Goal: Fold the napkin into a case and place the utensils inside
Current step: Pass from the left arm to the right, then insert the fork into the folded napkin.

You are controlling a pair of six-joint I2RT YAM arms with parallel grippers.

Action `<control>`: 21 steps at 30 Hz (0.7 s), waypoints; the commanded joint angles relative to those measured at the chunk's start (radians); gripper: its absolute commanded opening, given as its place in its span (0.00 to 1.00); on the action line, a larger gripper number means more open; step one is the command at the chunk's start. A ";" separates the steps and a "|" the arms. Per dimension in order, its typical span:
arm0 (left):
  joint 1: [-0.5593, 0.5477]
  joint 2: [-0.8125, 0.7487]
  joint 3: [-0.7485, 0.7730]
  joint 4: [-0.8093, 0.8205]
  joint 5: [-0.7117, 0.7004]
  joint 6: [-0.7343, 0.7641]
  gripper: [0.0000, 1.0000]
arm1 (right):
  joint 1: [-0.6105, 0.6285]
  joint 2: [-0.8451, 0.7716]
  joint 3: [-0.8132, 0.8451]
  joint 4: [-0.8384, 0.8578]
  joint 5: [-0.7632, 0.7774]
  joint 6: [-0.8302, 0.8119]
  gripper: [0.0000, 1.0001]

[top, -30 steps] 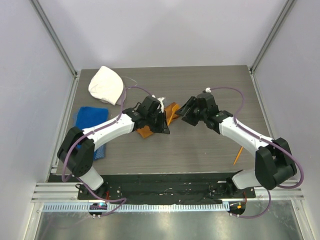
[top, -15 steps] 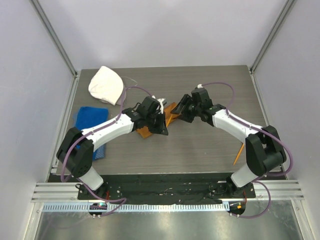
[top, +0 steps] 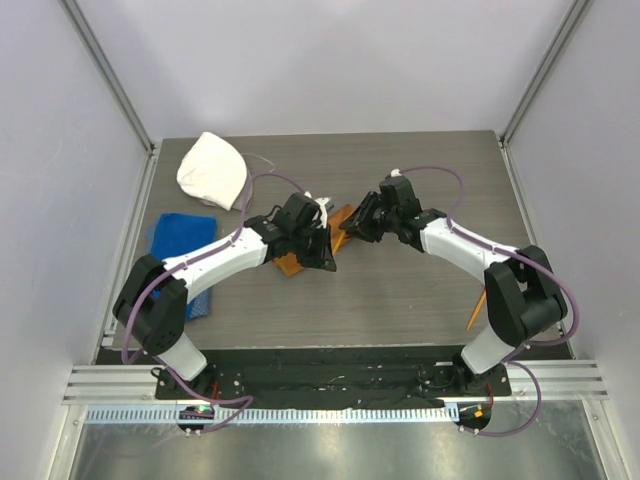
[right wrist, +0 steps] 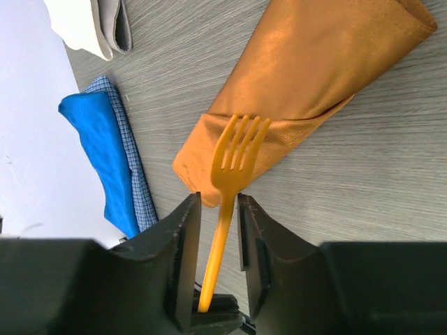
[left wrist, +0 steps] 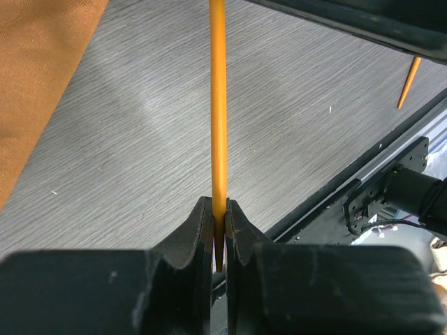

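Note:
The napkin (top: pixel 290 264) lies folded as a rust-orange case at mid-table, mostly under both grippers; it also shows in the right wrist view (right wrist: pixel 314 63) and the left wrist view (left wrist: pixel 35 84). My left gripper (top: pixel 328 254) (left wrist: pixel 218 216) is shut on the handle end of the orange fork (left wrist: pixel 218 105). My right gripper (top: pixel 352 226) (right wrist: pixel 218 209) meets it above the case. Its jaws stand either side of the fork's neck (right wrist: pixel 237 150) with small gaps showing. A second orange utensil (top: pixel 476 310) (left wrist: pixel 408 80) lies on the table at the right.
A blue towel (top: pixel 180 236) (right wrist: pixel 98 146) lies at the left edge, with a white cloth cap (top: pixel 212 170) (right wrist: pixel 84 24) behind it. The black base rail (left wrist: pixel 391 181) runs along the table's near edge.
My right gripper has moved left to the left gripper and now straddles the fork. The left arm has stayed still with the fork in it.

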 commanded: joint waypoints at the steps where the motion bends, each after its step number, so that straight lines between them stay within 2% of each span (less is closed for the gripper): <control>1: 0.003 -0.027 0.026 -0.012 0.017 0.032 0.05 | 0.005 0.014 0.017 0.059 -0.015 0.032 0.29; 4: 0.003 -0.030 0.029 -0.010 0.014 0.038 0.05 | 0.005 0.031 0.028 0.058 -0.021 0.043 0.20; 5: 0.003 -0.030 0.031 -0.019 0.006 0.038 0.05 | 0.005 0.031 0.034 0.058 -0.019 0.046 0.09; 6: 0.003 -0.031 0.034 -0.028 -0.026 0.038 0.05 | 0.003 0.033 0.034 0.058 -0.016 0.055 0.01; 8: 0.017 -0.036 0.034 -0.053 -0.061 0.004 0.19 | 0.003 0.037 0.043 0.052 0.014 0.070 0.01; 9: 0.047 -0.051 0.028 -0.052 -0.084 -0.016 0.38 | 0.003 0.042 0.058 0.006 0.039 0.074 0.01; 12: 0.115 -0.089 -0.024 -0.016 -0.090 -0.120 0.53 | 0.005 0.057 0.137 -0.107 0.181 0.095 0.01; 15: 0.203 -0.093 -0.054 0.005 -0.086 -0.212 0.53 | 0.008 0.105 0.242 -0.227 0.350 0.126 0.01; 17: 0.238 -0.086 -0.058 0.005 -0.087 -0.252 0.50 | 0.008 0.164 0.327 -0.319 0.454 0.144 0.01; 21: 0.276 -0.053 -0.061 0.010 -0.086 -0.298 0.28 | 0.022 0.287 0.479 -0.453 0.579 0.183 0.01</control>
